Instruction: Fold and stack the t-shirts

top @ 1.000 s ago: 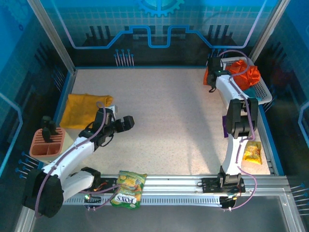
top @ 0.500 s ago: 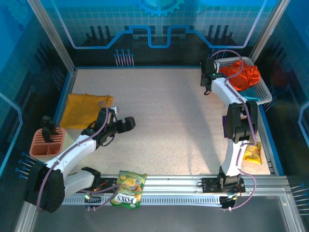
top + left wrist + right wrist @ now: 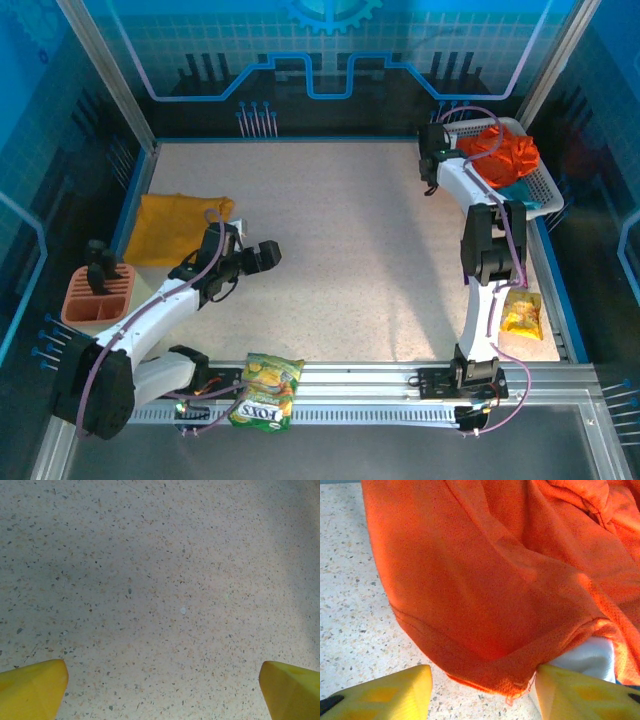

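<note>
A bright orange t-shirt (image 3: 505, 152) lies bunched in a white basket (image 3: 545, 190) at the back right. In the right wrist view its lower hem (image 3: 495, 675) hangs over the speckled table. My right gripper (image 3: 436, 150) is at the basket's left end, open. The hem sits between its yellow fingers (image 3: 482, 682), and the right finger (image 3: 575, 695) touches the cloth. A mustard-yellow t-shirt (image 3: 170, 228) lies folded flat at the left edge. My left gripper (image 3: 262, 255) hovers to its right, open (image 3: 162, 680), over bare table.
A green snack bag (image 3: 265, 392) lies on the front rail. A yellow packet (image 3: 522, 313) lies by the right arm. An orange holder (image 3: 98, 295) stands at the left. Teal cloth (image 3: 515, 188) lies in the basket under the orange shirt.
My right gripper shifted slightly left at the basket's end, and its jaws have narrowed around the orange hem. The orange flap beside it no longer shows from above. The left arm barely moved.
</note>
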{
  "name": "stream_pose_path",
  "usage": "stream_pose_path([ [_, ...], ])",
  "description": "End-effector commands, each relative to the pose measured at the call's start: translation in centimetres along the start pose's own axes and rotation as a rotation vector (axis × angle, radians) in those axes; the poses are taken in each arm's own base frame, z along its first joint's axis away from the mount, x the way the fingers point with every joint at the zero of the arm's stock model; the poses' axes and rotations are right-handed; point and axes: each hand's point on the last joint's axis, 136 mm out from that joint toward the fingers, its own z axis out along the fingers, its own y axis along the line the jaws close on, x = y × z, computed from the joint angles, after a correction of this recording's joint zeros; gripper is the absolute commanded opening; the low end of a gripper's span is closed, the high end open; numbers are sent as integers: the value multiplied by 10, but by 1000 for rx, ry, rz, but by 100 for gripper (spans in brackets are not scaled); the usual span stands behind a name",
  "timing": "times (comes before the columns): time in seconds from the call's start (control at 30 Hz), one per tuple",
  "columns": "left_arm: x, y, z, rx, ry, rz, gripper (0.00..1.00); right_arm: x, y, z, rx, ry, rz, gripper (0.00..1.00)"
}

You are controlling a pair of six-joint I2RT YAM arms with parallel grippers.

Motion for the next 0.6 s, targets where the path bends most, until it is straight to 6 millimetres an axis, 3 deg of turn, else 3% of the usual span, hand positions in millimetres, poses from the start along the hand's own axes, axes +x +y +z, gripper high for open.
stream_pose_path([
  [0.0, -1, -7, 1, 27, 2, 1, 99, -6, -7, 8, 37, 0, -1, 48],
  [0.17, -1, -7, 0, 22, 0, 3, 99, -14, -13, 9, 49, -10, 10, 23],
  [0.3, 0, -5, -1, 18, -2, 1, 99, -32, -19, -9, 35, -64, 38, 0],
  [0.43, 1, -6, 1, 20, 5, -3, 99, -61, -32, -42, 10, -169, 94, 0],
  [0.57, 0, -7, 1, 23, 5, -10, 99, -99, -51, -97, 10, -360, 144, 0],
])
